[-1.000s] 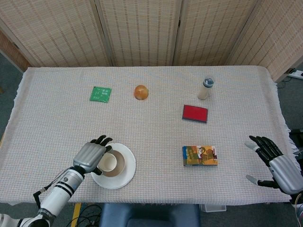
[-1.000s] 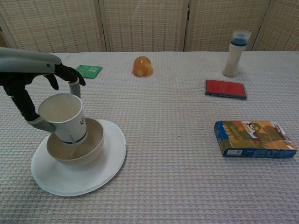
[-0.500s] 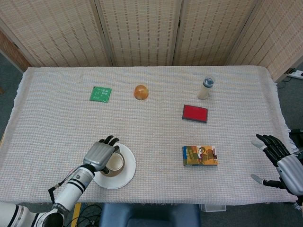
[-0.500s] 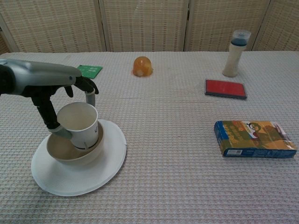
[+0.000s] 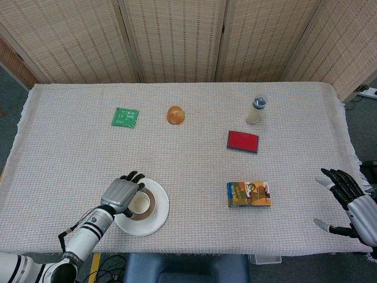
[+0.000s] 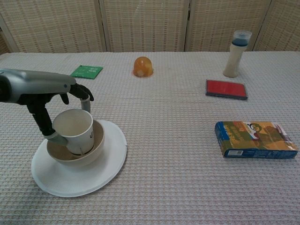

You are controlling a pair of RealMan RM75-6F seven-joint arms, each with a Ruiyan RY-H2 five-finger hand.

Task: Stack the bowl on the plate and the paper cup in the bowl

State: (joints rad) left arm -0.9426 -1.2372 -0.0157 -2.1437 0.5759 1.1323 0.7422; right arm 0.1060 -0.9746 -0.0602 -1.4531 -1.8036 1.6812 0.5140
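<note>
At the lower left of the head view, the left hand (image 5: 122,192) grips the paper cup (image 6: 75,131) from the side, thumb on one wall and fingers (image 6: 77,90) curved over the rim. The cup sits inside the bowl (image 6: 92,145), tilted a little, and the bowl rests on the white plate (image 6: 101,174). At the lower right edge, the right hand (image 5: 347,197) hangs off the table (image 5: 194,153) with fingers spread, holding nothing. A snack box (image 5: 248,194) lies between them.

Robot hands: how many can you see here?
2. The grey left hand holds the white paper cup in the tan bowl, front left. The grey, black-fingered right hand hovers open off the table's front right edge.
</note>
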